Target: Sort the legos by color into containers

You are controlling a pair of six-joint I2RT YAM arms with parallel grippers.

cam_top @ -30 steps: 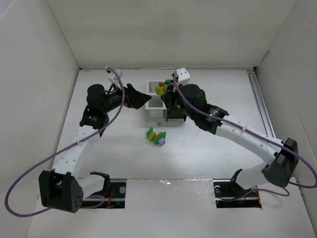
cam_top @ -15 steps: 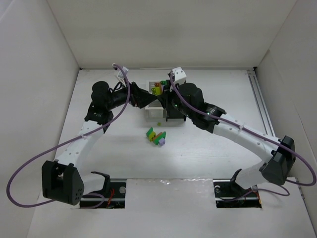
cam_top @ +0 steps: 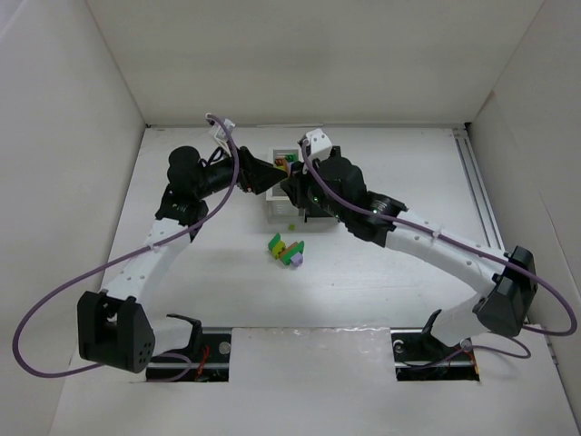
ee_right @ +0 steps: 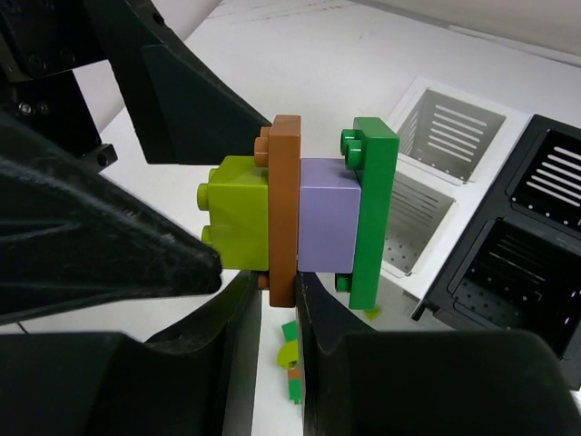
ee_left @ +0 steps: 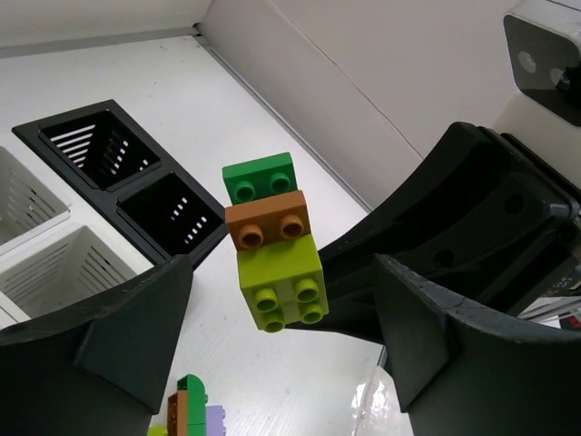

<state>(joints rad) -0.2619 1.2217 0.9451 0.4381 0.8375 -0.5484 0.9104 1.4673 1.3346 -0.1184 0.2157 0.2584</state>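
Right wrist view shows right fingers pinching a lego stack tight above the worktop near the bins; wide-open left fingers should squeeze just the lime brick and pull straight.

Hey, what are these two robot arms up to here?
The right gripper is clamped on a stack of plastic bricks, lime, orange, purple and green, held up near the block of slatted white and black bins. The left gripper is open, its jaws either side of the lime end. More joined bricks lie on the table.
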